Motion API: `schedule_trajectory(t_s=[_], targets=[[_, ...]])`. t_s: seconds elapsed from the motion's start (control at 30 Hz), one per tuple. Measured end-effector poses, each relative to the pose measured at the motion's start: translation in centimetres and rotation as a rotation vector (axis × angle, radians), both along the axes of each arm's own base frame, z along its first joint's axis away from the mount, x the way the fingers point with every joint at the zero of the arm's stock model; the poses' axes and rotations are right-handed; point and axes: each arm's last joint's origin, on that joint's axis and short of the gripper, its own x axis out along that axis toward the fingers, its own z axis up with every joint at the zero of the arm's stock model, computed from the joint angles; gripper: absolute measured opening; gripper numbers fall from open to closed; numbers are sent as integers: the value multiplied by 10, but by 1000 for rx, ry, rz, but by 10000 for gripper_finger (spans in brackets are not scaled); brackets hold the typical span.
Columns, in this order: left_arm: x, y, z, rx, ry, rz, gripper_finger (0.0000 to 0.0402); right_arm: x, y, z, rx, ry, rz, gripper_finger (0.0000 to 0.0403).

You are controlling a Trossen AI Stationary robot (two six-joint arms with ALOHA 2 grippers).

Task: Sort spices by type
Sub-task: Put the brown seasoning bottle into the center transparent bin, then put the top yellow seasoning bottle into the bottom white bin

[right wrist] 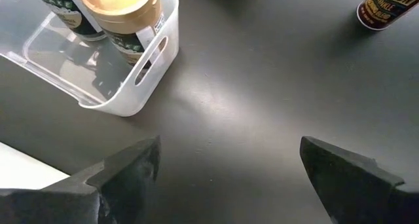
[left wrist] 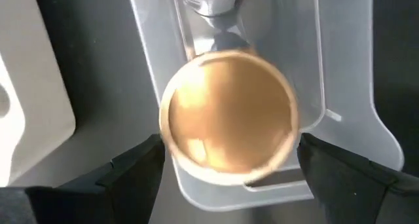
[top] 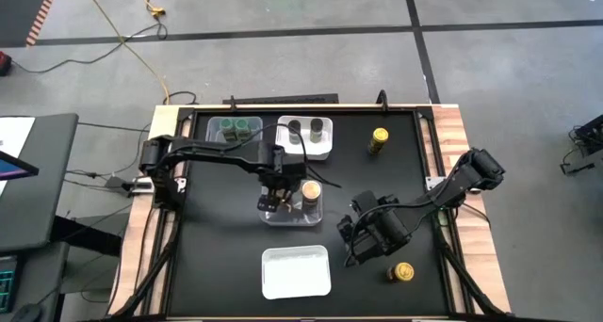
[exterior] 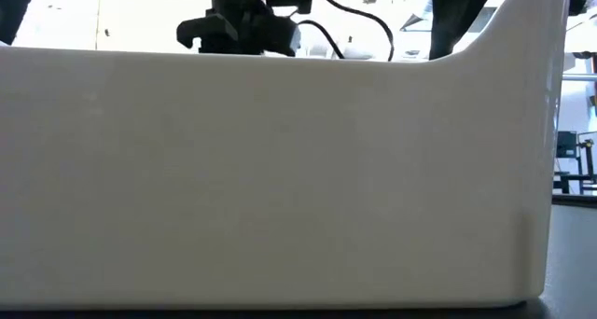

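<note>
The left gripper (top: 274,201) hangs over the clear rectangular plastic tray (top: 315,218) at the middle of the black table (top: 217,256), its two dark fingers (left wrist: 134,168) spread wide, one on each side of a small cylindrical jar with a tan lid (left wrist: 228,116) directly beneath it; the fingers stand apart from the lid and pinch nothing. Just beside that gripper, in the same tray, stands the second tan-lidded jar (top: 311,191). Beyond the gripper, at the table's far edge, two green-lidded jars (top: 236,126) sit in another clear tray (top: 213,134), and next to them two dark grey-lidded jars (top: 305,128) sit in a white tray (top: 325,151). The right gripper (top: 363,237) hovers over bare table with its fingers (right wrist: 127,168) spread and nothing between them. One yellow-lidded jar (top: 379,140) stands well beyond it towards the far edge, and the other yellow-lidded jar (top: 401,272) lies just beside it towards the near edge. An unfilled white rectangular tray (top: 296,271) sits near the front, its wall filling the low view.
</note>
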Motion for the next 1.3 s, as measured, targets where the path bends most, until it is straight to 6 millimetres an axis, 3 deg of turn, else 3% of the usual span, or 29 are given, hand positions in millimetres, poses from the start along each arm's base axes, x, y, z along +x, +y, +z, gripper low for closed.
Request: schedule_trajectory(t_s=[0.2,0.4,0.7,0.77,0.87,0.97,1.13,1.3], targets=[[-15,0,21,9,-25,44,334,1,1,0,6,-10,1,393],[-44,-1,54,12,-62,89,334,6,0,0,22,-36,12,393],[-104,2,118,206,-273,105,334,18,-5,1,69,-123,-21,393],[-119,2,129,178,-339,197,334,21,-9,1,70,-128,-35,393],[-141,2,138,95,-449,199,334,25,-16,1,71,-135,-62,393],[-166,1,131,-7,-629,143,334,31,-26,1,90,-171,-125,393],[-216,2,92,5,-860,163,334,41,-42,2,108,-222,-188,393],[-252,0,62,-5,-1088,198,334,47,-62,7,90,-212,-231,390]])
